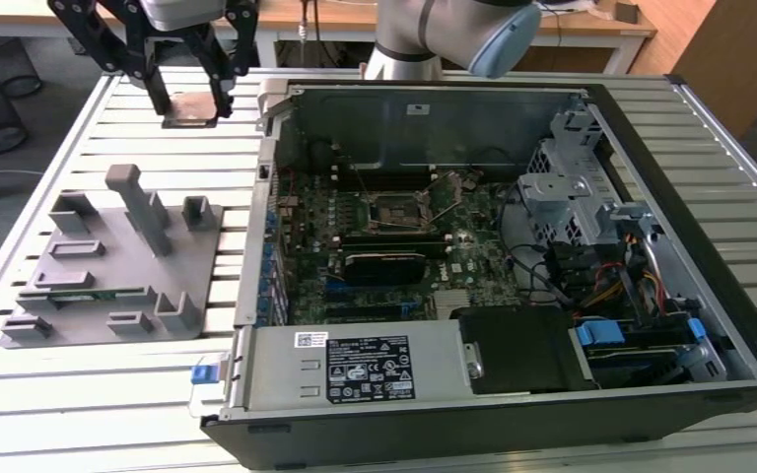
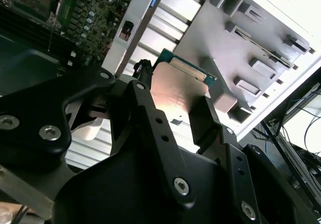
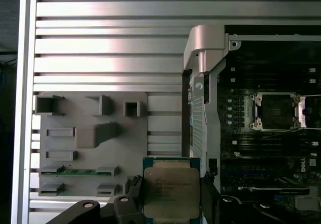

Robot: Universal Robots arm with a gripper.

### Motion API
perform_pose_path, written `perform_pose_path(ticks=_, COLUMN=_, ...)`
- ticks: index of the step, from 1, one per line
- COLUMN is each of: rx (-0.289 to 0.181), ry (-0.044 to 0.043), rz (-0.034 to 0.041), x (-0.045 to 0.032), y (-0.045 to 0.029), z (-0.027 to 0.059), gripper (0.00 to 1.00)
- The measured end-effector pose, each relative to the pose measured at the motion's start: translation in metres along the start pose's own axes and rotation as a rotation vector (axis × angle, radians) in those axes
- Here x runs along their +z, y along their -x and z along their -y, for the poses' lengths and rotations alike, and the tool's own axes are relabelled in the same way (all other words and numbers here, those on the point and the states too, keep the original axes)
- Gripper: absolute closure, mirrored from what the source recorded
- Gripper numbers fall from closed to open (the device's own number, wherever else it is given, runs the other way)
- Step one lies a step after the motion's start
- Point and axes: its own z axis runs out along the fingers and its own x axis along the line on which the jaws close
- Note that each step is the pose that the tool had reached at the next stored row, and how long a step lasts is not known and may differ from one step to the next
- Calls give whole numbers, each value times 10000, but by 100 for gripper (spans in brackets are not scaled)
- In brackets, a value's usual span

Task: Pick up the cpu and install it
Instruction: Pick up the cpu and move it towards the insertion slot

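Observation:
The cpu (image 1: 196, 108) is a flat square chip with a shiny metal top and a thin green edge. It hangs in the air above the slatted table at the exterior view's upper left. My gripper (image 1: 194, 106) is shut on it, one black finger on each side. Both wrist views show the cpu (image 3: 170, 191) (image 2: 175, 91) clamped between the fingers (image 3: 210, 196). The motherboard socket (image 1: 393, 211) lies open inside the computer case (image 1: 733, 325), to the exterior view's right of the gripper. The socket (image 3: 277, 111) also appears in the first wrist view.
A grey parts holder (image 1: 115, 266) sits on the table at the exterior view's left, with a green memory stick (image 1: 83, 293) in one slot. The case's raised wall (image 1: 273, 108) stands between the gripper and the motherboard. Cables and drive bays (image 1: 589, 227) fill the case's right side.

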Motion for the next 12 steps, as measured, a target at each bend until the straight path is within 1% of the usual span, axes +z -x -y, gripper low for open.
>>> perform_pose_path(ticks=12, rx=1, ry=0, rz=0, x=0, y=145, z=-1, gripper=46)
